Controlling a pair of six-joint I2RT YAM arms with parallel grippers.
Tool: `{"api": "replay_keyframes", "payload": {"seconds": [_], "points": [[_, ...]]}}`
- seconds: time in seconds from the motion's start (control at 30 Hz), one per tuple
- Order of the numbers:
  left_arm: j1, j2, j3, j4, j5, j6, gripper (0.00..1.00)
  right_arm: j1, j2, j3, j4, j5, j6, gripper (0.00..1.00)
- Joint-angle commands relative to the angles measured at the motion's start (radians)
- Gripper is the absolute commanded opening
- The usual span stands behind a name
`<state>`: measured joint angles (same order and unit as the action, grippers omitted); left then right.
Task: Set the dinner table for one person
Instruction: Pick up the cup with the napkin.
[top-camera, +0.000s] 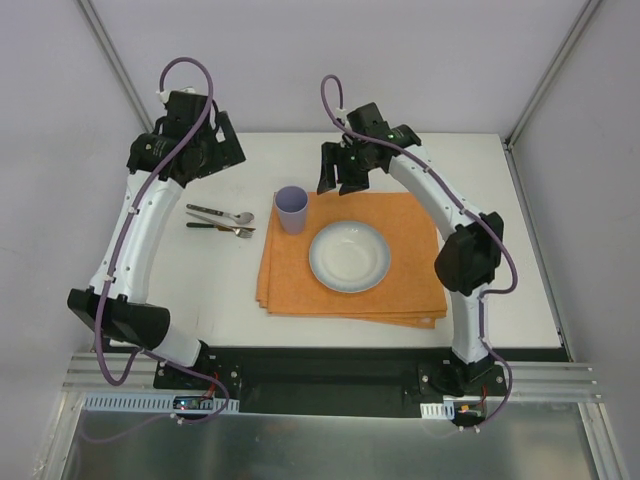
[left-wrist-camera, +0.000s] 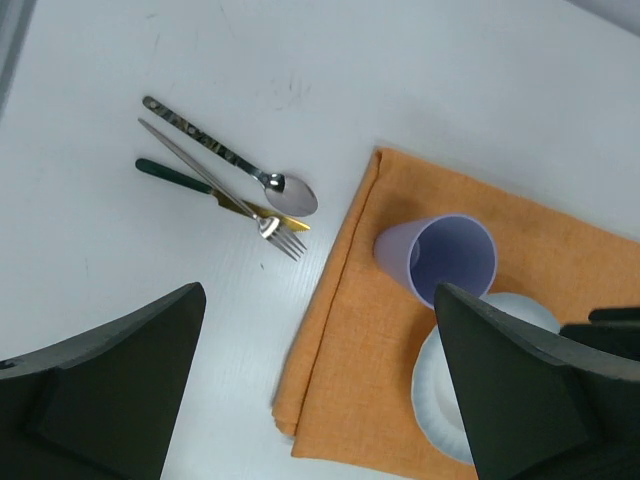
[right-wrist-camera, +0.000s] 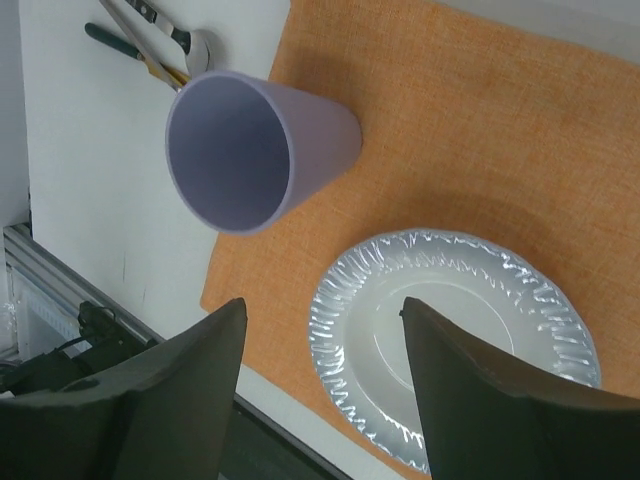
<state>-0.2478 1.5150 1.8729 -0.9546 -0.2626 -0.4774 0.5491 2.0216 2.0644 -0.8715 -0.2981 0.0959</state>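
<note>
The white dinner table carries a folded orange placemat. A white plate sits at the placemat's middle, and a purple cup stands upright at its far left corner. A spoon, a fork and a green-handled knife lie together on the bare table left of the cup. My left gripper is open and empty, raised at the far left. My right gripper is open and empty above the far edge of the placemat, beside the cup. The cup and plate show below the right gripper.
In the left wrist view the spoon, fork and knife lie crossed, left of the cup and placemat, under the open left gripper. Grey walls enclose the table. A metal rail runs along the near edge.
</note>
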Motion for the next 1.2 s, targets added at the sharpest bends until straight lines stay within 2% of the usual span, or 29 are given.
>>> {"api": "replay_keyframes", "payload": {"seconds": [0.0, 0.27, 0.57, 0.83, 1.17], "points": [[-0.013, -0.052, -0.093, 0.034, 0.04, -0.026, 0.99, -0.003, 0.106, 0.123, -0.02, -0.073, -0.01, 0.67], [-0.013, -0.167, -0.268, 0.129, 0.092, -0.061, 0.99, -0.002, 0.146, 0.122, 0.1, -0.194, 0.007, 0.67], [-0.013, -0.179, -0.314, 0.129, 0.117, -0.075, 0.99, 0.006, 0.167, 0.154, 0.203, -0.294, 0.1, 0.67], [-0.013, -0.194, -0.331, 0.131, 0.111, -0.064, 0.99, 0.041, 0.232, 0.158, 0.227, -0.309, 0.117, 0.66], [-0.013, -0.24, -0.379, 0.129, 0.091, -0.046, 0.99, 0.043, 0.227, 0.146, 0.229, -0.286, 0.108, 0.65]]}}
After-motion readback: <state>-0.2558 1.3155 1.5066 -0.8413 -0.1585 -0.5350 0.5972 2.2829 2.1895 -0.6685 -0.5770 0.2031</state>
